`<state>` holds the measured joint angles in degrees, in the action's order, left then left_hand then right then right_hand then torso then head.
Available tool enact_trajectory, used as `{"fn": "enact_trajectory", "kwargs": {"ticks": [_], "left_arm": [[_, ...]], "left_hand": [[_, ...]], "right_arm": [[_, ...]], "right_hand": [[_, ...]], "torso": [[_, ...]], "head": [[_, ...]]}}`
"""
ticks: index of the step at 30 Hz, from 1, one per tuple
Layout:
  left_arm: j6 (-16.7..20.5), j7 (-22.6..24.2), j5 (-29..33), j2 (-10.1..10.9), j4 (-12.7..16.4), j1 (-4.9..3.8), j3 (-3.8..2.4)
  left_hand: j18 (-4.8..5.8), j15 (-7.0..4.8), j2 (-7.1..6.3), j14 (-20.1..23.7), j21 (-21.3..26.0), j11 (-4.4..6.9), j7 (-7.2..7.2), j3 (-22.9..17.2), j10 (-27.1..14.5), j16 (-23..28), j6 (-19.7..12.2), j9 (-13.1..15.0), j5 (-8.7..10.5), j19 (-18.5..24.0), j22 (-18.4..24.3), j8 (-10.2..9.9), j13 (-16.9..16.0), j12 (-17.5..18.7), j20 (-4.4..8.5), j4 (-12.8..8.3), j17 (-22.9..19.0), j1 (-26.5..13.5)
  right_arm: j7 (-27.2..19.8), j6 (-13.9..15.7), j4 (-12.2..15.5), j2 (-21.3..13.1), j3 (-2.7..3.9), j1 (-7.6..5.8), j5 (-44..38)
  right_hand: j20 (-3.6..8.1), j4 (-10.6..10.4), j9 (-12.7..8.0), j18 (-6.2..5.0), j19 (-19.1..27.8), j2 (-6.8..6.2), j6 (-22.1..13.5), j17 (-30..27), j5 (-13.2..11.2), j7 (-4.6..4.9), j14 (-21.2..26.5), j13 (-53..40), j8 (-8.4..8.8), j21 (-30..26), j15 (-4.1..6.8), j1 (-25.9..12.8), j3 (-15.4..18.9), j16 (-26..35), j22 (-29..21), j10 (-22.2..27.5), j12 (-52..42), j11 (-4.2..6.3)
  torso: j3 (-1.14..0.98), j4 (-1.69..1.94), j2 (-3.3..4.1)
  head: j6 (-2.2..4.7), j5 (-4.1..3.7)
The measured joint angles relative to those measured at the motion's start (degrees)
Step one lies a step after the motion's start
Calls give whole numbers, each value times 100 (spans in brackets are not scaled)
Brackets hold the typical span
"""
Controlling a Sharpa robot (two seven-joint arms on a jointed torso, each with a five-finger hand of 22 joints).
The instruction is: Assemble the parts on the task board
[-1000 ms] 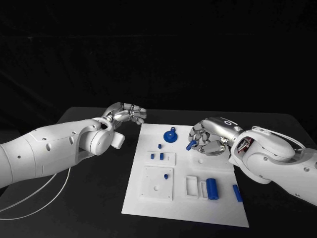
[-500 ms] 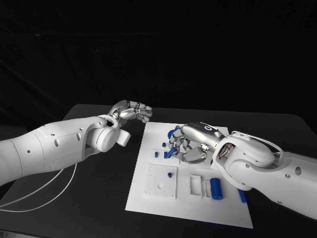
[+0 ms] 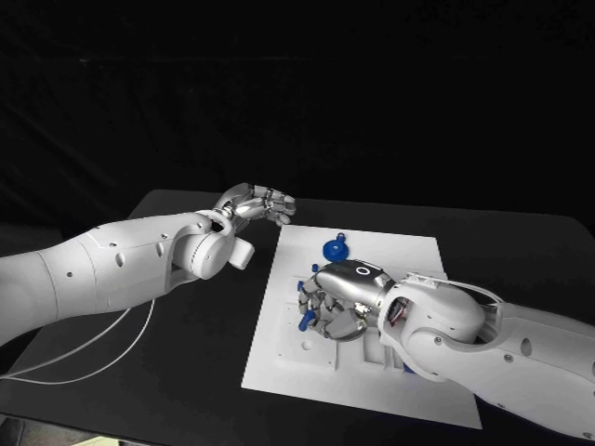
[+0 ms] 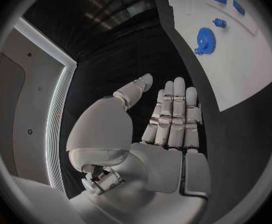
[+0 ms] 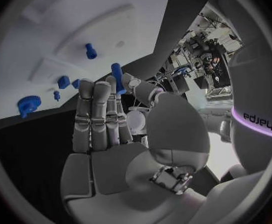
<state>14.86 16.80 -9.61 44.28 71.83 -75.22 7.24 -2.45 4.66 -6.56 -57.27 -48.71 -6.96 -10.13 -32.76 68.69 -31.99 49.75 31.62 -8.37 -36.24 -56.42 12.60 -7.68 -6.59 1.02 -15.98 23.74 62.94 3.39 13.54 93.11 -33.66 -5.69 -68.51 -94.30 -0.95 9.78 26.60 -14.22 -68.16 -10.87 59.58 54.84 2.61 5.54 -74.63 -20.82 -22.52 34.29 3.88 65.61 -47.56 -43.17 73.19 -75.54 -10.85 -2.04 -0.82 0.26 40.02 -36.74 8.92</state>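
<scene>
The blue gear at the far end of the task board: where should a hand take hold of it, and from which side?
Probably by the toothed rim of the blue gear, with fingers coming down from above. It lies flat on the task board, so its underside is blocked and only the edge and small raised hub offer purchase. The open left hand sits nearer.

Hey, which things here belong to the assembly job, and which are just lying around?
Part of the job:
- task board
- blue gear standing on the board
- blue peg pinched in the right hand
- blue peg standing in the board

Lying about:
- white cable on the table
- left hand, holding nothing, beside the board
</scene>
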Motion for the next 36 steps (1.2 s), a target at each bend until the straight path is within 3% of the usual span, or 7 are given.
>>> {"fn": "enact_trajectory", "kwargs": {"ticks": [13,36], "left_arm": [[-23,-2,0,6,0,0,0],[-76,-9,1,28,-24,0,0]], "left_hand": [[0,0,0,0,0,0,0,0,0,0,0,0,0,0,-5,0,0,0,0,0,15,0],[0,0,0,0,20,0,0,0,0,26,0,1,0,0,-9,0,0,0,0,0,33,0]], "right_arm": [[-14,-126,-84,107,-89,87,-236],[-56,-256,-46,10,-98,83,-278]], "right_hand": [[-1,45,0,0,1,32,-28,10,-1,8,0,-38,-1,0,-1,-32,14,0,12,0,0,0],[-10,77,1,0,10,30,-35,19,-19,-5,-1,-71,-20,-2,-1,-32,14,0,20,-1,0,0]], "torso": [[-1,2,1],[-3,0,1]], "head": [[-87,90],[-209,161]]}}
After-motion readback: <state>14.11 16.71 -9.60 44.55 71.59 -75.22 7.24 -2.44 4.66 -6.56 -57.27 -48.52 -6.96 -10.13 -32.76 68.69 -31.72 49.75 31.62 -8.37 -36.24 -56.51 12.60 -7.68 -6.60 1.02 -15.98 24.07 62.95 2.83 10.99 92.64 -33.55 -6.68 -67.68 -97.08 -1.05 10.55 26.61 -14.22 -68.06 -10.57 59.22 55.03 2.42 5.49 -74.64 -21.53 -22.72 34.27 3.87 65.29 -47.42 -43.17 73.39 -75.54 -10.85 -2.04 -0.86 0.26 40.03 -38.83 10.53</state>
